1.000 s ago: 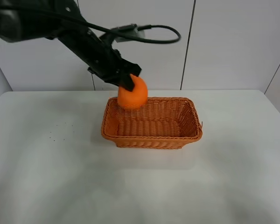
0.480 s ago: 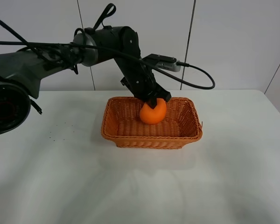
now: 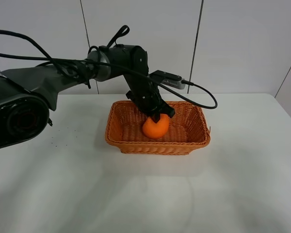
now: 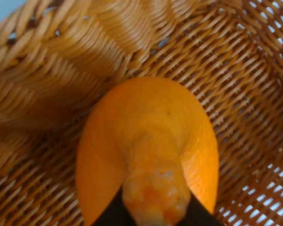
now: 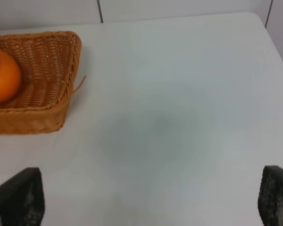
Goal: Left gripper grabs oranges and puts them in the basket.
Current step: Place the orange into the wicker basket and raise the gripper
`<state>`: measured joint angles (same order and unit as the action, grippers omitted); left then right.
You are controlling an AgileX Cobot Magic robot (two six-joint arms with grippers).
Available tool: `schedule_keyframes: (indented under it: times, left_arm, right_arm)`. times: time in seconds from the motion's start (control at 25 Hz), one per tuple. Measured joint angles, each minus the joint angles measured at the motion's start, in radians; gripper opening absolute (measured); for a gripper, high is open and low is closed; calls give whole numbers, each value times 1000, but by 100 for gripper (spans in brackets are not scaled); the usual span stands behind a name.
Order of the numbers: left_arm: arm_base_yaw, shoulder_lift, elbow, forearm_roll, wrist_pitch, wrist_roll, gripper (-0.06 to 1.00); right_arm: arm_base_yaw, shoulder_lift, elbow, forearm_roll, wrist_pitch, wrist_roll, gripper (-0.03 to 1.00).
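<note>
The orange [image 3: 155, 128] is a bright round fruit with a necked top, low inside the wicker basket [image 3: 157, 146] near its middle. My left gripper [image 3: 158, 115] reaches down into the basket from the back left and is shut on the orange's top. In the left wrist view the orange [image 4: 146, 146] fills the lower middle of the picture, with black fingertips [image 4: 111, 215] on either side of its neck and the basket's weave [image 4: 47, 70] close behind. I cannot tell if the fruit touches the basket floor. My right gripper [image 5: 146, 197] is open and empty over bare table.
The basket stands on a white table [image 3: 63, 184] before a white panelled wall. The left arm's black cable [image 3: 199, 97] loops over the basket's back rim. In the right wrist view the basket [image 5: 42, 117] and orange [image 5: 2, 75] lie far off.
My left arm has carried the orange from above the basket's left back corner to over its middle and then lowered it deep into the basket.
</note>
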<state>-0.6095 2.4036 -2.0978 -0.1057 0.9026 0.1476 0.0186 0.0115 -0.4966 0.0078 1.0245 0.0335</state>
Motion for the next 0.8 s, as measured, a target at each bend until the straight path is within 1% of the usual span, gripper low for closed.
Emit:
schedule_keyframes:
  times: [0.8]
  left_arm:
    - [0, 39, -5, -4, -19, 0, 14]
  right_arm:
    - [0, 0, 0, 0, 0, 0, 69]
